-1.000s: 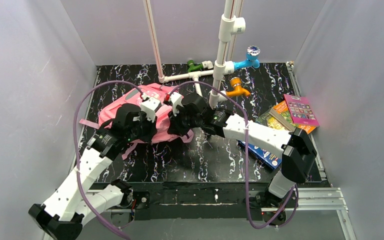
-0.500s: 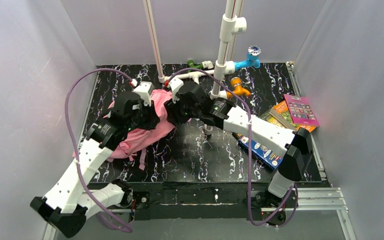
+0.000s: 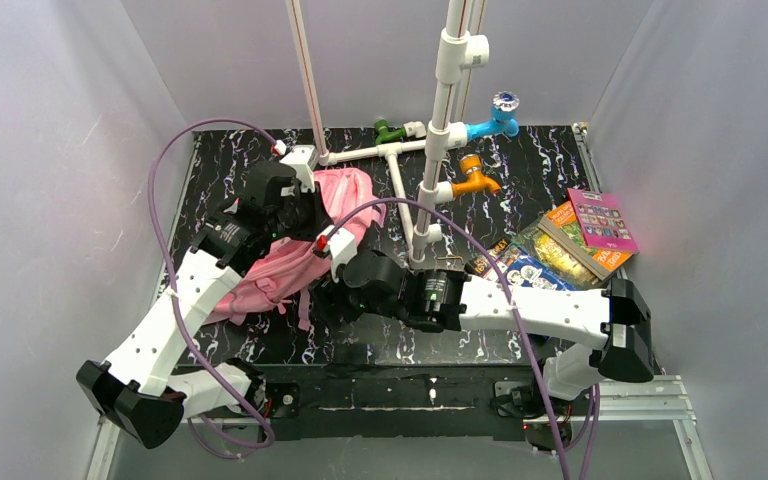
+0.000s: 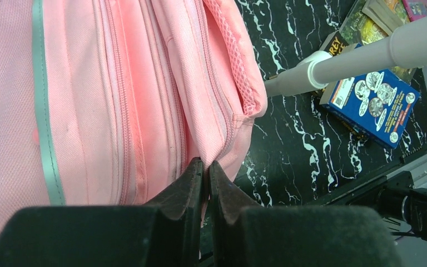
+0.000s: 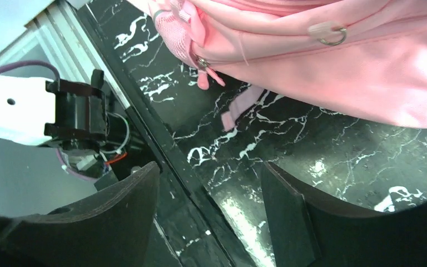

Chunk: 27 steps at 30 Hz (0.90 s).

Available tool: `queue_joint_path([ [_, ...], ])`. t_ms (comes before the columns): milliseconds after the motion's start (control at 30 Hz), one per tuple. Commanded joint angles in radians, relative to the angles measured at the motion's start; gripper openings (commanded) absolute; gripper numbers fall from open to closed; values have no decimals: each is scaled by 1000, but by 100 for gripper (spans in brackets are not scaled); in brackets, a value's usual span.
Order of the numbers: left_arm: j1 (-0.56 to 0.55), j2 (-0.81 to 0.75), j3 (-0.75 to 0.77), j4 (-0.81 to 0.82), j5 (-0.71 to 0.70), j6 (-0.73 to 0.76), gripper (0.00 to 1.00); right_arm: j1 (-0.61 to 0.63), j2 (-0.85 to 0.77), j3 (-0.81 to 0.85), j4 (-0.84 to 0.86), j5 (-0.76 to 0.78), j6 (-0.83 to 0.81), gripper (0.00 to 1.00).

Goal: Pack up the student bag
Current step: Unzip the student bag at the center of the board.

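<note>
Left gripper [image 4: 206, 167] clenched on the student bag [image 4: 89, 100]; right gripper [image 5: 210, 169] released and empty.

The left gripper's two dark fingers press together, nipping a fold of pink fabric at the bag's side seam, just below a mesh pocket, with a teal-green stripe running down the panel beside it. The bag sits on the left half of the black marbled table [image 5: 311, 144], its far end raised under the left gripper and its straps trailing on the surface. The right gripper's jaws stand wide apart over bare table just at the bag's near edge, touching nothing. A blue book [image 4: 375, 103] lies beside a white pipe [image 4: 361, 55]. More books [image 3: 570, 240] are stacked at the table's right edge, well apart from the bag.
</note>
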Motion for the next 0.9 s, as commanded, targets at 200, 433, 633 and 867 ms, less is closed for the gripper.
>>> queue_joint_path([
  [200, -1, -58, 102, 4, 32, 13, 0, 22, -22, -187, 347, 343, 278, 84],
  [433, -2, -147, 73, -26, 51, 2, 0, -43, -24, -265, 566, 261, 260, 90],
  [633, -1, -157, 90, -43, 79, -1, 0, -84, 6, -276, 701, 159, 217, 89],
  [867, -1, -153, 118, -68, 71, 39, 0, -140, 66, -214, 724, 42, 270, 21],
])
